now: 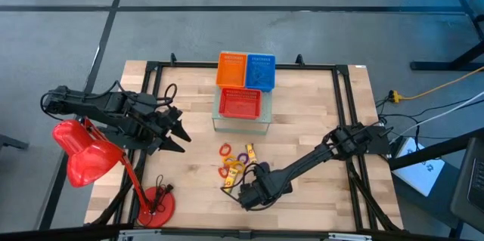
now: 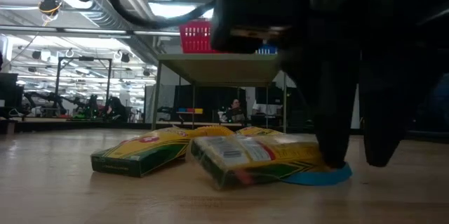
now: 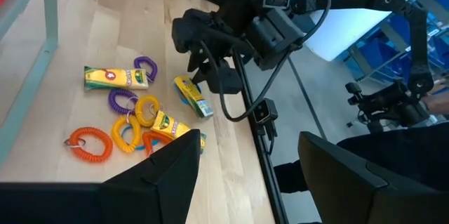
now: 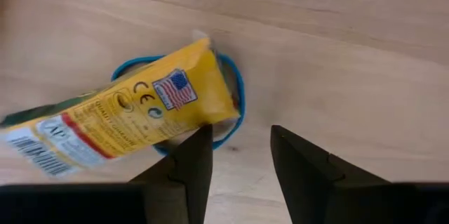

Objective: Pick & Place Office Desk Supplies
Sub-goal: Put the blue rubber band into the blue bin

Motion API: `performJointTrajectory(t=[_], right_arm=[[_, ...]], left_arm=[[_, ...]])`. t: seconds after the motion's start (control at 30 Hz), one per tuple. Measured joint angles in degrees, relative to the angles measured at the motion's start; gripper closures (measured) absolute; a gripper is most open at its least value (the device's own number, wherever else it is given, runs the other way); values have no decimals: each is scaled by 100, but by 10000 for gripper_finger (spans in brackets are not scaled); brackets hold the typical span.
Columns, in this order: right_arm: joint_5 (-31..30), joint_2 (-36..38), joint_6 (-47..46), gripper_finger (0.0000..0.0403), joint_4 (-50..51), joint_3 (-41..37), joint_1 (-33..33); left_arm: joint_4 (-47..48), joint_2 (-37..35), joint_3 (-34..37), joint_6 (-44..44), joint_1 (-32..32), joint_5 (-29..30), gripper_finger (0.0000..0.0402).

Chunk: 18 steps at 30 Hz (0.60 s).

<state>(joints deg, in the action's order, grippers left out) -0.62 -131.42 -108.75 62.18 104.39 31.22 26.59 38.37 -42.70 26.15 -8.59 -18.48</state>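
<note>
Yellow crayon boxes (image 3: 116,78) and orange (image 3: 91,145), purple (image 3: 121,101) and yellow (image 3: 144,108) coil loops lie loose on the wooden table's middle. One box (image 4: 119,126) lies across a blue loop (image 4: 235,104). My right gripper (image 1: 243,194) points down at that box's end, open, with bare wood between its fingers (image 4: 242,161); one finger stands over the loop's rim. My left gripper (image 1: 175,131) waits above the table's left side, open (image 3: 245,182). My right gripper comes from above, pointing down. One fingertip (image 2: 335,155) stands at the blue loop's rim (image 2: 319,176), next to the crayon box's end (image 4: 210,112). Whether it touches the loop or the box, I cannot tell. The other fingertip (image 2: 382,155) is over bare wood.
Orange (image 1: 232,69) and blue (image 1: 259,71) mesh baskets sit at the far middle, with a red basket (image 1: 240,103) on a clear stand in front of them. A red desk lamp (image 1: 91,158) stands at the near left. Bare wood lies to the right of the supplies.
</note>
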Motion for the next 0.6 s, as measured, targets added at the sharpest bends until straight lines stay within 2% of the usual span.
performJointTrajectory(t=[0.37,0.47,0.6], right_arm=[[-35,-87,226,268,18,3,0],[-49,-87,259,295,16,3,0],[-195,-89,273,353,-21,3,15]], left_arm=[[14,0,0,63,1,-11,162],[19,0,0,66,-1,-12,162],[17,0,-1,72,-1,-13,162]])
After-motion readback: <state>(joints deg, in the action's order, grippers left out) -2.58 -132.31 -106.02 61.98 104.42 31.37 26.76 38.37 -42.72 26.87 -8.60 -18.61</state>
